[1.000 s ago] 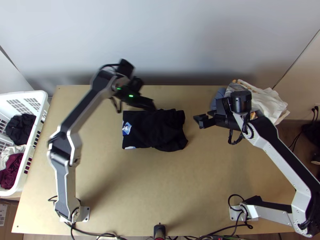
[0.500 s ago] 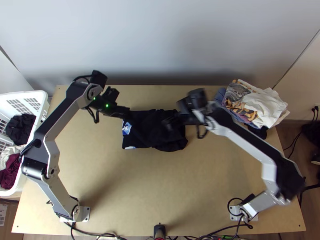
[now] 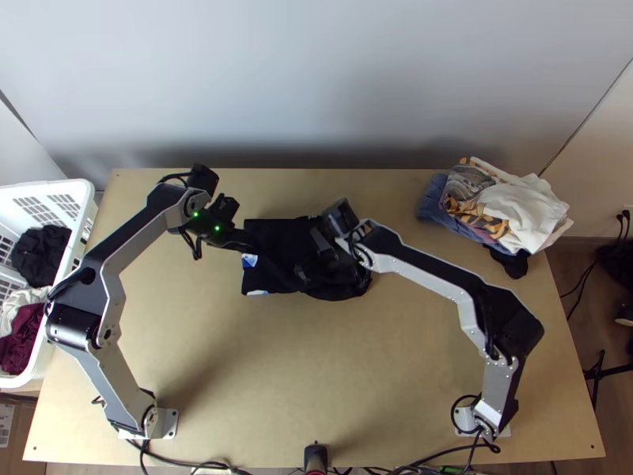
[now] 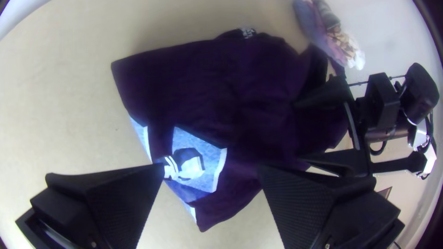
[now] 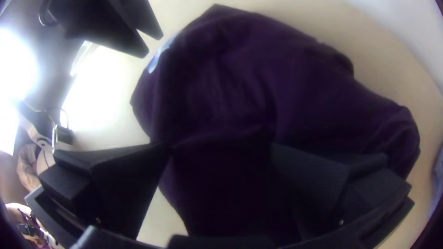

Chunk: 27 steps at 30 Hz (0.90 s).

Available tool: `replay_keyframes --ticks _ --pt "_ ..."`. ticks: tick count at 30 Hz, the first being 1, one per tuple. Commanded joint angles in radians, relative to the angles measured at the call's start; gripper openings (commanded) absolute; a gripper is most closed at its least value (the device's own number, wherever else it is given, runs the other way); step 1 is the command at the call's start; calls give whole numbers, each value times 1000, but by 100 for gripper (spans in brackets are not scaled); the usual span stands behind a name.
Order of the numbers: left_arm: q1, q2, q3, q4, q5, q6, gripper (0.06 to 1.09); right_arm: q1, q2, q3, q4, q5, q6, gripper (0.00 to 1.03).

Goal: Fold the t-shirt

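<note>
The right gripper's (image 3: 311, 256) fingers stand apart, released, above the dark t-shirt (image 3: 273, 273), which lies compact and creased beneath them. The left gripper's (image 3: 248, 241) fingers are likewise parted at its printed end. Farther from the right fingers, clothes (image 3: 514, 210) lie heaped on the desk (image 3: 261, 380); beyond the left ones stands a white basket (image 3: 67, 187).

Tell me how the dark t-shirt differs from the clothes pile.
The t-shirt is near-black with a blue-and-white print; the clothes pile mixes white, blue and patterned cloth.
The t-shirt lies mid-table with the right gripper over it, while the clothes pile sits toward the far right corner.
Both rest on the table.
</note>
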Motion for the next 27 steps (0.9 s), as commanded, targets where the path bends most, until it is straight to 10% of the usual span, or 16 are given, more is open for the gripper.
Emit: replay_keyframes --ticks 1,27 --pt "2 32 -17 17 -9 9 104 -12 19 -103 45 0 -4 98" --pt "11 52 9 19 -13 3 104 -52 -193 47 -13 26 -20 98"
